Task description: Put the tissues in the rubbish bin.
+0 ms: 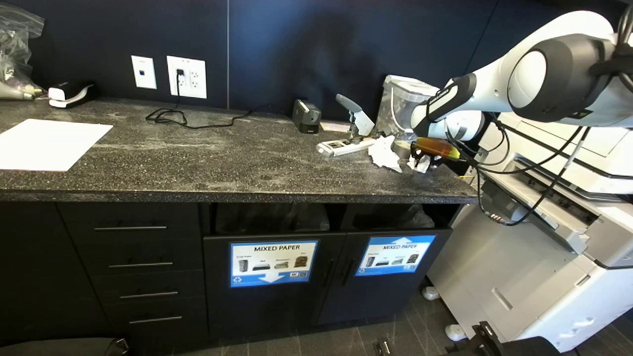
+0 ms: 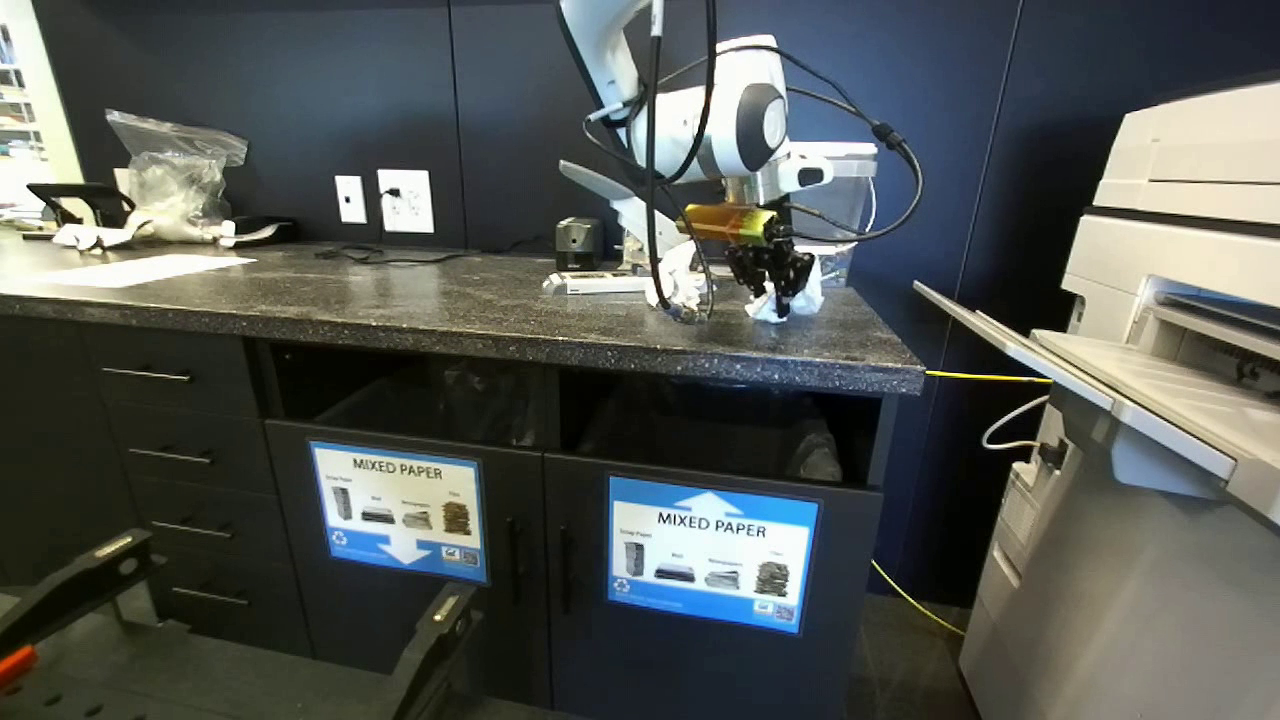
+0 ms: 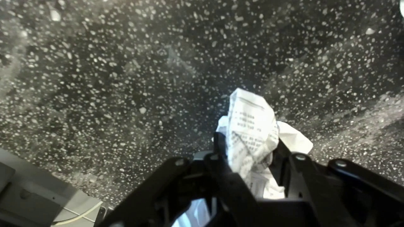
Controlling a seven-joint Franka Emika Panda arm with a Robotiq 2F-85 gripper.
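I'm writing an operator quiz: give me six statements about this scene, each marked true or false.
1. The gripper has a crumpled wad between its fingers. True.
2. That is the only wad in sight. False: another wad lies on the counter.
3. A flat white sheet lies on the counter. True.
4. That sheet is beside the copier. False: it lies toward the counter's opposite end.
5. One MIXED PAPER label bears an up arrow, the other label a down arrow. True.
6. Nothing is plugged in at the wall. False: a black plug sits in the outlet.

Tissues [image 1: 384, 153] on countertop [image 1: 237, 160], fingers [image 1: 435, 160] at one
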